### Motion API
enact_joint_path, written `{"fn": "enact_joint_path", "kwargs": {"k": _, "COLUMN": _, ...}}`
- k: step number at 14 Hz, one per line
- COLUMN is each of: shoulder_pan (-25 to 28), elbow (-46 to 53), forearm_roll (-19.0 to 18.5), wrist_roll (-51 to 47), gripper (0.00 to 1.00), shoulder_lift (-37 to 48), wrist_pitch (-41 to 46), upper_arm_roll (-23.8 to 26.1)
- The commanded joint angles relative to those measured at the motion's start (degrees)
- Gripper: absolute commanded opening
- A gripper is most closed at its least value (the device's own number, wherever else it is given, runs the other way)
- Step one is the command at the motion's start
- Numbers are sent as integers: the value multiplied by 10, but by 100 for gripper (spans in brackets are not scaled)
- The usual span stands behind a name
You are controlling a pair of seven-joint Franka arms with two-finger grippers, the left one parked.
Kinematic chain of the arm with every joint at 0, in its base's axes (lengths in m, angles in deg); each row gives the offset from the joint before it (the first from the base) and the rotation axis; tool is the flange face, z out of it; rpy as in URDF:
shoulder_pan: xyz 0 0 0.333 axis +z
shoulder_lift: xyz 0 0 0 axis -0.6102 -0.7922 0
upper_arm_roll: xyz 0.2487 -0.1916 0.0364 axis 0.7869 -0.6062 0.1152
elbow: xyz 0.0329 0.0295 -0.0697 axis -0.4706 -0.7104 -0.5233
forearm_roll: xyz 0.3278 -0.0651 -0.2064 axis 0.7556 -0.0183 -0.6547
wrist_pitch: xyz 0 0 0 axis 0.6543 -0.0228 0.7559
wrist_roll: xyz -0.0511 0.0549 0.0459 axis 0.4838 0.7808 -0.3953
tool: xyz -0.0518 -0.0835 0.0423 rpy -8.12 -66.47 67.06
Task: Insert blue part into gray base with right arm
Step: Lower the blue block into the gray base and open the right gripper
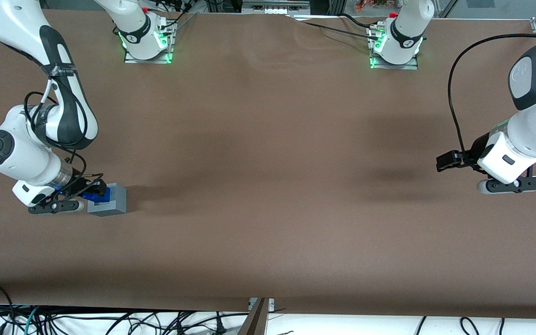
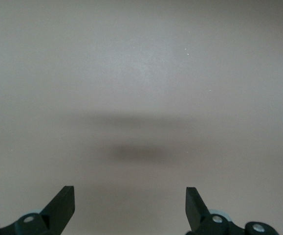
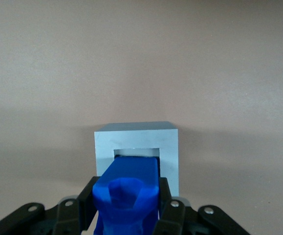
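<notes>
currently mid-insertion: gripper (image 3: 127, 208) clamped on the blue part (image 3: 129, 188), its lower end entering the gray base's (image 3: 170, 147) square recess. next, i'd judge: push straight in, then release.

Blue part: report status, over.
Gripper shut on blue part, directly above gray base. Part's lower end at the recess mouth, seating unconfirmed. Nothing in the way.

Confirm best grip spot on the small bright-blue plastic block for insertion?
As it is held now: the gripper is shut on the small bright-blue plastic block's knobbed end, pinching two flat flanks from above. That leaves its plain end free at the light-gray plastic cube's square recess.
</notes>
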Motion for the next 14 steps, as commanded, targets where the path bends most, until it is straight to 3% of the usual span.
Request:
{"fn": "enact_joint_path", "kwargs": {"k": 1, "shoulder_pan": -2, "elbow": -7, "forearm_roll": 11, "wrist_roll": 21, "gripper": 0, "shoulder_lift": 3, "wrist_pitch": -13, "upper_arm_roll": 3}}
{"fn": "enact_joint_path", "kwargs": {"k": 11, "shoulder_pan": -5, "elbow": -4, "forearm_roll": 13, "wrist_roll": 53, "gripper": 0, "shoulder_lift": -7, "wrist_pitch": -35, "upper_arm_roll": 3}}
{"fn": "enact_joint_path", "kwargs": {"k": 12, "shoulder_pan": -6, "elbow": -4, "forearm_roll": 18, "wrist_roll": 53, "gripper": 13, "shoulder_lift": -8, "wrist_pitch": -39, "upper_arm_roll": 3}}
{"fn": "enact_joint_path", "kwargs": {"k": 13, "shoulder_pan": -6, "elbow": -4, "forearm_roll": 28, "wrist_roll": 56, "gripper": 69, "shoulder_lift": -9, "wrist_pitch": -39, "upper_arm_roll": 3}}
{"fn": "enact_joint_path", "kwargs": {"k": 14, "shoulder_pan": -6, "elbow": -3, "forearm_roll": 35, "wrist_roll": 57, "gripper": 99, "shoulder_lift": -9, "wrist_pitch": -40, "upper_arm_roll": 3}}
